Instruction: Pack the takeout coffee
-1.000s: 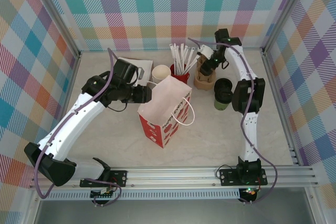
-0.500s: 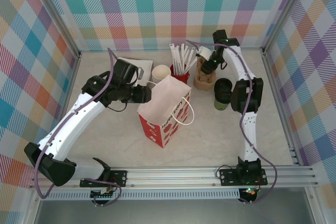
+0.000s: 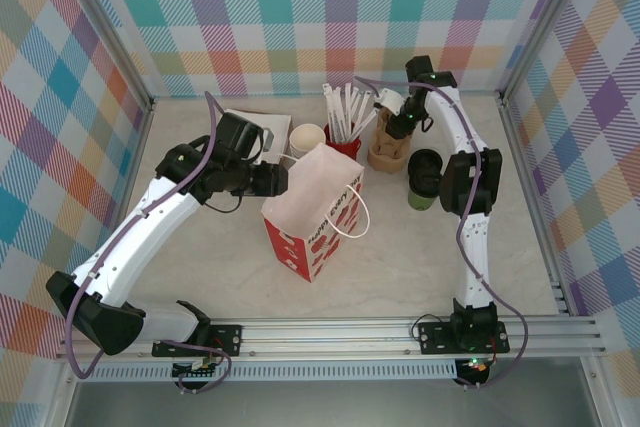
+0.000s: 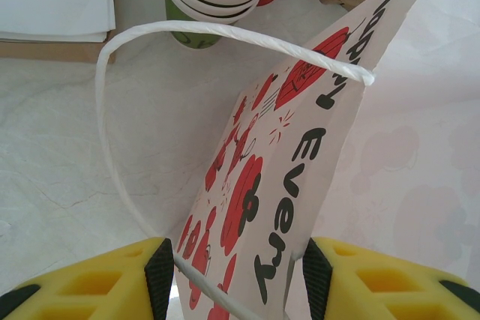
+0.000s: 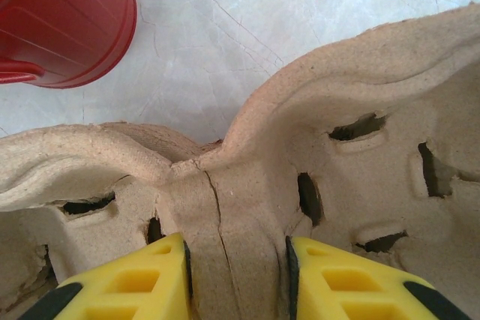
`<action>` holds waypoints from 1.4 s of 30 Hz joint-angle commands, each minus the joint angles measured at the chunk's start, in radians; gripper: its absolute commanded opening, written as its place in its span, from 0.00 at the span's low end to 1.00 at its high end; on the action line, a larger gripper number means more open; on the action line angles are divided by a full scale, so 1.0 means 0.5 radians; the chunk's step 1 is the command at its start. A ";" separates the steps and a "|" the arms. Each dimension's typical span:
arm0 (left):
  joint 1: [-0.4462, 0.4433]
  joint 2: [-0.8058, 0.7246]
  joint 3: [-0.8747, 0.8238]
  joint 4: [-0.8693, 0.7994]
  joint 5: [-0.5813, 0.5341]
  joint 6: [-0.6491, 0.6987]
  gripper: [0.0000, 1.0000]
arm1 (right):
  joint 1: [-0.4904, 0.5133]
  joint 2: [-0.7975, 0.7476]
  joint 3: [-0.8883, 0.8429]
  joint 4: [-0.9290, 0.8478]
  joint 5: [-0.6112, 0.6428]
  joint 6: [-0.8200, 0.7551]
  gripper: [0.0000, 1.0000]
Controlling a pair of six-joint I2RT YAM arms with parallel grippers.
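The right end effector point(image 5: 235, 264) has edged lower over the pulp carrier point(image 5: 360, 95) and is clamped on its ridge. The left end effector point(image 4: 236, 271) is half open at the paper bag's rim; the takeout coffee point(image 3: 424, 179) stands just beside the carrier.

Pale marbled table point(image 3: 400, 267): a red-printed paper bag point(image 3: 315, 222) stands mid-table. Toward the far edge, left to right: napkin stack point(image 3: 250, 125), stacked cream cups point(image 3: 307, 137), red cup point(image 3: 343, 147) of straws, pulp cup carrier point(image 3: 388, 155). The takeout coffee point(image 3: 424, 185) sits just beside the carrier, rightward.
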 commanded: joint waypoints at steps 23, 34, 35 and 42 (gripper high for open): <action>0.013 -0.024 0.042 -0.039 -0.023 -0.017 0.50 | -0.008 -0.286 0.063 -0.126 -0.030 -0.008 0.33; 0.013 -0.044 0.028 -0.010 -0.005 -0.029 0.50 | -0.117 -0.437 0.060 -0.258 0.040 0.374 0.29; 0.013 -0.049 0.025 -0.002 0.001 -0.032 0.50 | -0.117 -0.461 0.058 -0.269 0.035 0.412 0.29; 0.011 -0.085 -0.010 0.036 0.017 -0.048 0.48 | -0.117 -0.714 -0.022 -0.285 -0.153 0.750 0.29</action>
